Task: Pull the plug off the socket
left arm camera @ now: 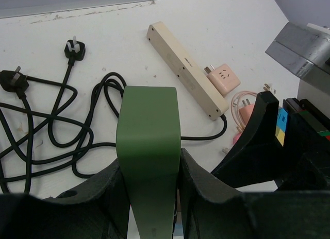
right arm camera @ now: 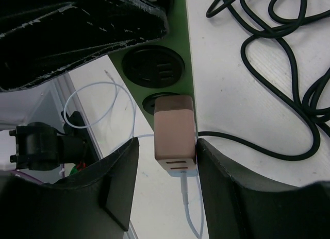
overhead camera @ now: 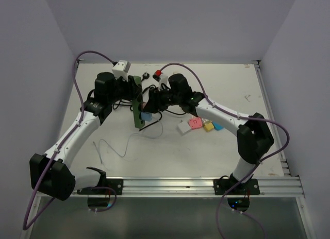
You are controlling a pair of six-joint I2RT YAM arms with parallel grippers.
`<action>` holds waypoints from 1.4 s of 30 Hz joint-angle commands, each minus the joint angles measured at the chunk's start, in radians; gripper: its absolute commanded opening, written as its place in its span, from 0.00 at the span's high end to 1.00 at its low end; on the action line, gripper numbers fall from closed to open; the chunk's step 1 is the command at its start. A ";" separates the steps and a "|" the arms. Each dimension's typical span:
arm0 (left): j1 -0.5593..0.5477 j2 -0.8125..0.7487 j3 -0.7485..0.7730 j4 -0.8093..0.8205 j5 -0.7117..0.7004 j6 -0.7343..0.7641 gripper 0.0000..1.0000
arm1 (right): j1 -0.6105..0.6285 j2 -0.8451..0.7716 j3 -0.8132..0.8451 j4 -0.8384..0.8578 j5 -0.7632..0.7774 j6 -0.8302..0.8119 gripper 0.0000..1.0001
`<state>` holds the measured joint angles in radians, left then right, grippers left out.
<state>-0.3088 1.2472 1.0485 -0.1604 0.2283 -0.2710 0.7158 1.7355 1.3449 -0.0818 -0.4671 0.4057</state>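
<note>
Two grippers meet mid-table: left gripper [left arm camera: 150, 166] clamped across one end of the green socket [left arm camera: 148, 120]; right gripper [right arm camera: 167, 146] straddles the plug [right arm camera: 175, 128] seated in an outlet, one finger touching, the other just shy. Black cords [left arm camera: 62, 131] lie alongside.

Green socket [left arm camera: 148, 141] between black fingers [left arm camera: 100, 200]

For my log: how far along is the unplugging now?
Done: the left gripper clamps the socket. In hand: the right gripper straddles the plug, not yet closed on it. Left: close and pull; the plug sits in the socket.
</note>
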 commanded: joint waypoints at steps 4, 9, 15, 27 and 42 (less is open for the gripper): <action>-0.009 -0.042 0.005 0.177 0.017 -0.037 1.00 | 0.017 0.033 0.053 0.037 -0.019 0.028 0.57; -0.009 -0.051 -0.001 0.173 0.006 -0.034 1.00 | 0.022 0.045 0.062 0.033 -0.015 0.033 0.81; -0.009 -0.061 -0.036 0.167 0.019 -0.037 0.75 | 0.022 0.018 0.062 0.017 0.011 0.021 1.00; -0.010 -0.065 -0.149 0.117 0.023 -0.050 0.38 | 0.022 -0.014 0.053 0.043 0.022 0.019 1.00; -0.033 -0.032 -0.179 0.144 -0.096 -0.039 0.92 | 0.025 -0.027 0.046 0.014 0.008 0.022 1.00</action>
<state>-0.3309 1.2179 0.8707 -0.0681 0.1864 -0.3325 0.7345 1.7737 1.3643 -0.1150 -0.4374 0.4118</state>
